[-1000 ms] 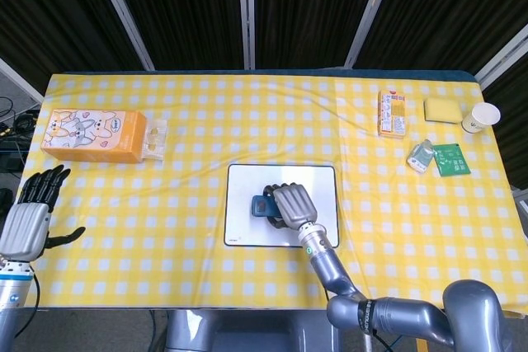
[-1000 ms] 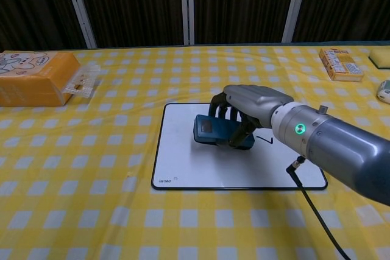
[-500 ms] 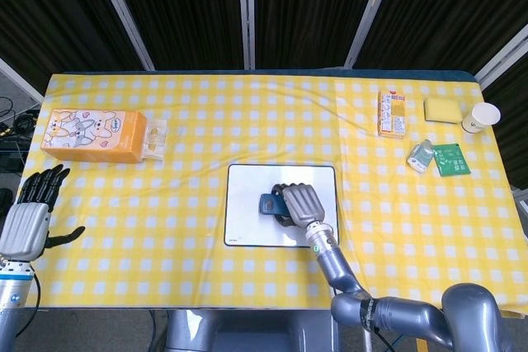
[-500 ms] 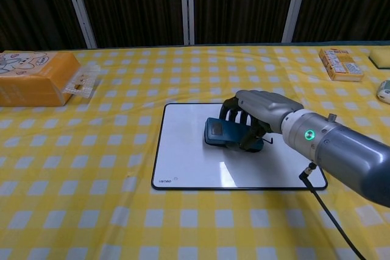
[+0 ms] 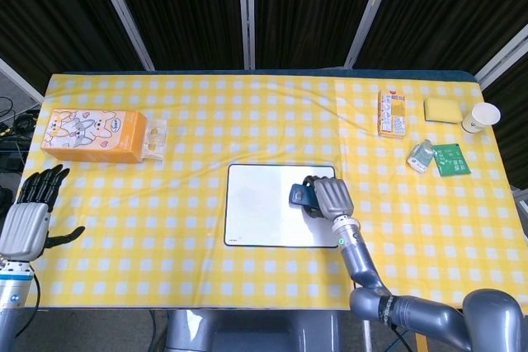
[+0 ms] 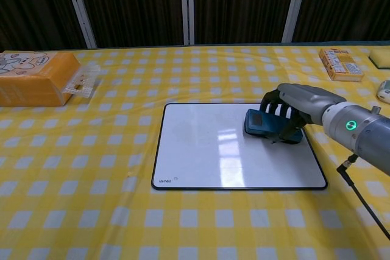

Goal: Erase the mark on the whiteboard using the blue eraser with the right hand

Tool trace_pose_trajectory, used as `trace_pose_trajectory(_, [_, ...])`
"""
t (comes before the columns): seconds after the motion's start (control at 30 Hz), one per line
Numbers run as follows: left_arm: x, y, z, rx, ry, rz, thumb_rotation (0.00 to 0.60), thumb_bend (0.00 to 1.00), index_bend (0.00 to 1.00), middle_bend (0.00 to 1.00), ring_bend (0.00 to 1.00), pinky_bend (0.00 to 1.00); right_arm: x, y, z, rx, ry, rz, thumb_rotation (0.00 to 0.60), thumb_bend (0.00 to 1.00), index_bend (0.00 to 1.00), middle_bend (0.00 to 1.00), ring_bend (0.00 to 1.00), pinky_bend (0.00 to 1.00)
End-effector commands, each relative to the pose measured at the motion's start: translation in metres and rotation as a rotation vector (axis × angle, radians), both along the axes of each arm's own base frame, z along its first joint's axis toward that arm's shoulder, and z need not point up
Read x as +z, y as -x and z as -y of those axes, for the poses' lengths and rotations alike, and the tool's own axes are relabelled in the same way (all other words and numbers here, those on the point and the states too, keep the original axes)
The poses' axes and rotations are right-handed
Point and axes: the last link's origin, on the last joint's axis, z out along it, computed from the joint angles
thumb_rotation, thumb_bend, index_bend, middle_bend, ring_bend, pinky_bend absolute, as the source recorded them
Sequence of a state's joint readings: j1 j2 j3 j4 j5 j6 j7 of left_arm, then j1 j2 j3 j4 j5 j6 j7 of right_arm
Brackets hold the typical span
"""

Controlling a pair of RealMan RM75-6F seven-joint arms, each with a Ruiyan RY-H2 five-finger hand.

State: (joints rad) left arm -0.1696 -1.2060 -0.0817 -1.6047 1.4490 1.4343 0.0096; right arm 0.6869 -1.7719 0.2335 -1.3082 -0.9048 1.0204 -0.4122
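On the table (image 5: 165, 228) the whiteboard (image 6: 207, 156) looks wiped clean. The right hand (image 6: 298, 105) sits at its right edge, fingers (image 6: 272, 109) clamped over the blue eraser (image 6: 265, 123), its long axis across the board. The left hand (image 5: 29, 216) hangs over the near left edge of the table, fingers spread, holding nothing.

A table under a yellow-and-white checked cloth (image 5: 190, 121) carries a white whiteboard (image 5: 256, 216), an orange carton (image 5: 92, 135), a yellow snack box (image 5: 391, 113), a yellow sponge (image 5: 442, 110), a paper cup (image 5: 480, 117) and a green packet (image 5: 451, 160).
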Motion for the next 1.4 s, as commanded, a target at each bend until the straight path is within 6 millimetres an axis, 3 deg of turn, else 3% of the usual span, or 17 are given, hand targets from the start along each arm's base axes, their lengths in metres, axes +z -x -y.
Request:
trace_pose_trajectory(0.03, [0.0, 0.0, 0.0, -0.002, -0.001, -0.001, 0.6, 0.01, 0.0, 0.0, 0.0, 0.0, 0.004, 0.008, 0.0, -0.022, 0.005, -0.001, 0.6, 0.37, 0.86, 0.76, 0.76, 0.78])
trace_pose_trajectory(0.13, [0.0, -0.001, 0.0, -0.004, -0.002, 0.0, 0.6, 0.01, 0.0, 0.0, 0.0, 0.0, 0.004, 0.01, -0.003, -0.025, -0.003, 0.003, 0.6, 0.37, 0.86, 0.76, 0.76, 0.78])
trace_pose_trajectory(0.47, [-0.001, -0.004, -0.001, -0.013, 0.004, 0.003, 0.6, 0.01, 0.0, 0.0, 0.0, 0.0, -0.033, -0.038, -0.027, 0.088, -0.111, 0.051, 0.6, 0.37, 0.86, 0.76, 0.76, 0.78])
trace_pose_trajectory(0.77, [0.001, -0.001, 0.0, -0.005, -0.003, 0.008, 0.6, 0.01, 0.0, 0.0, 0.0, 0.0, -0.044, -0.057, -0.034, 0.127, -0.128, 0.05, 0.6, 0.37, 0.86, 0.76, 0.76, 0.78])
trace_pose_trajectory(0.87, [0.002, 0.0, 0.0, -0.001, -0.005, 0.008, 0.6, 0.01, 0.0, 0.0, 0.0, 0.0, -0.042, -0.053, -0.027, 0.113, -0.109, 0.032, 0.6, 0.37, 0.86, 0.76, 0.76, 0.78])
trace_pose_trajectory(1.2, [0.001, -0.001, 0.0, -0.002, -0.001, 0.005, 0.6, 0.01, 0.0, 0.0, 0.0, 0.0, -0.015, -0.014, -0.001, -0.016, -0.022, 0.005, 0.6, 0.37, 0.86, 0.76, 0.76, 0.78])
trace_pose_trajectory(1.4, [0.001, -0.002, 0.0, -0.004, 0.0, 0.005, 0.6, 0.01, 0.0, 0.0, 0.0, 0.0, -0.006, -0.004, 0.0, -0.034, -0.011, -0.008, 0.6, 0.37, 0.86, 0.76, 0.76, 0.78])
